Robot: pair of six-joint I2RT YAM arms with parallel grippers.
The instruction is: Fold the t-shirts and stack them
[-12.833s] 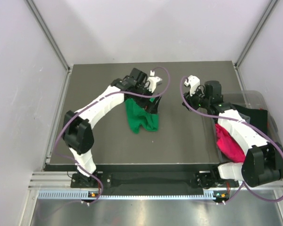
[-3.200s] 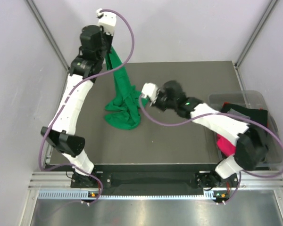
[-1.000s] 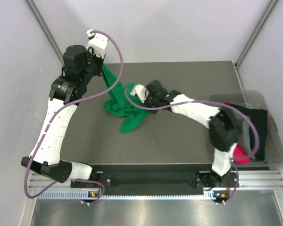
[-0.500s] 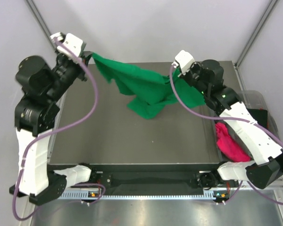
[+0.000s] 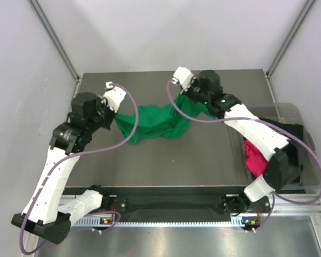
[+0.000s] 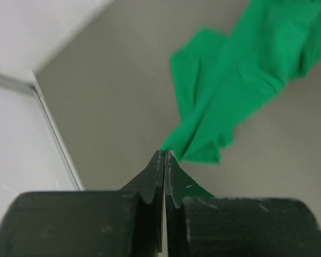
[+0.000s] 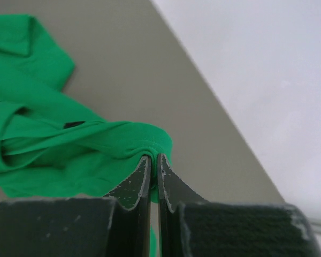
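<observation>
Two thin pinches are all I have: the left gripper (image 6: 165,156) and right gripper (image 7: 154,158) are each clamped on an edge of the green t-shirt (image 5: 155,120), which hangs between them above the middle of the table (image 5: 176,160). Pulling too hard to spread it could slip a hem free, or set the twist in.
</observation>
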